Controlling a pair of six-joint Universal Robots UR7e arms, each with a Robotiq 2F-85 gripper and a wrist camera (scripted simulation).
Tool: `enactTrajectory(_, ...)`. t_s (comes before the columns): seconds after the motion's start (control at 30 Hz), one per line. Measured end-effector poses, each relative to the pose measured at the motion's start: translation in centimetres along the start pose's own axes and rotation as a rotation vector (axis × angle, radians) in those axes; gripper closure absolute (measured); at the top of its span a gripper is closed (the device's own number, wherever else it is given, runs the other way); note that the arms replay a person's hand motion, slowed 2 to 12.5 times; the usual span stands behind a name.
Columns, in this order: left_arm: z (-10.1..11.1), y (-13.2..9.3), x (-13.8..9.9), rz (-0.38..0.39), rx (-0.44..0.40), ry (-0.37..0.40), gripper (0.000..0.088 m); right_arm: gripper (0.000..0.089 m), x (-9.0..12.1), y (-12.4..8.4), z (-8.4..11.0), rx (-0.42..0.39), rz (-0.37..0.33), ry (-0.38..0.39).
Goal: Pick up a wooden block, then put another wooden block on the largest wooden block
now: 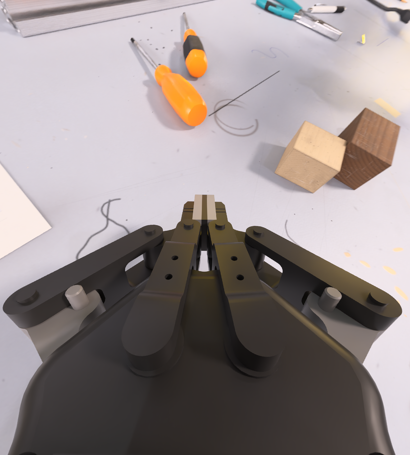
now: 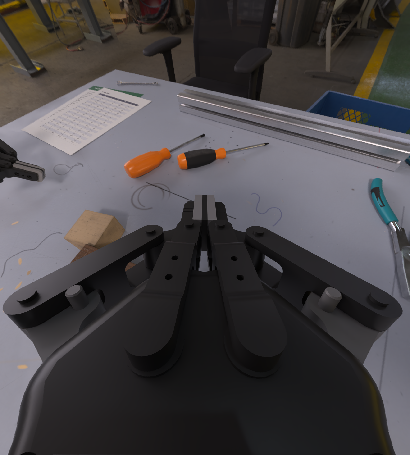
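Observation:
A light wooden block (image 1: 310, 155) and a dark brown wooden block (image 1: 369, 147) stand touching each other on the grey table, at the right of the left wrist view. My left gripper (image 1: 204, 206) is shut and empty, above the table to the left of the blocks. In the right wrist view the light block (image 2: 93, 229) sits at the lower left, and the dark block (image 2: 85, 251) is mostly hidden behind my right gripper's linkage. My right gripper (image 2: 204, 206) is shut and empty, above the table to the right of the blocks. The left gripper (image 2: 30, 172) shows at the far left there.
Two orange screwdrivers (image 2: 147, 161) (image 2: 199, 157) lie mid-table. An aluminium rail (image 2: 297, 128) lies at the back, teal pliers (image 2: 401, 236) at the right, a printed sheet (image 2: 85, 120) at the back left. A blue crate (image 2: 371, 110) and an office chair (image 2: 223, 41) stand beyond the table edge.

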State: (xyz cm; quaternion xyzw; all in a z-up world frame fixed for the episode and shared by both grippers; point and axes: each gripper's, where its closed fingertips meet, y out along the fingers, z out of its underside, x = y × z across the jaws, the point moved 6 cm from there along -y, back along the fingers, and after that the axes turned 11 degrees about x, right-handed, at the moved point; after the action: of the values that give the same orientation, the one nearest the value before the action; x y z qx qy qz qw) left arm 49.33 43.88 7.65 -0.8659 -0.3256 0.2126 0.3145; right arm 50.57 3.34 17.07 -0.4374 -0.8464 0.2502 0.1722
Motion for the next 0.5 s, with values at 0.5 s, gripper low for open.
enactTrajectory(0.5,-0.7,0.8,0.3,-0.137,0.031,-0.031,0.0882,0.0893,-1.3,-2.2,0.8,0.086,0.068,0.016)
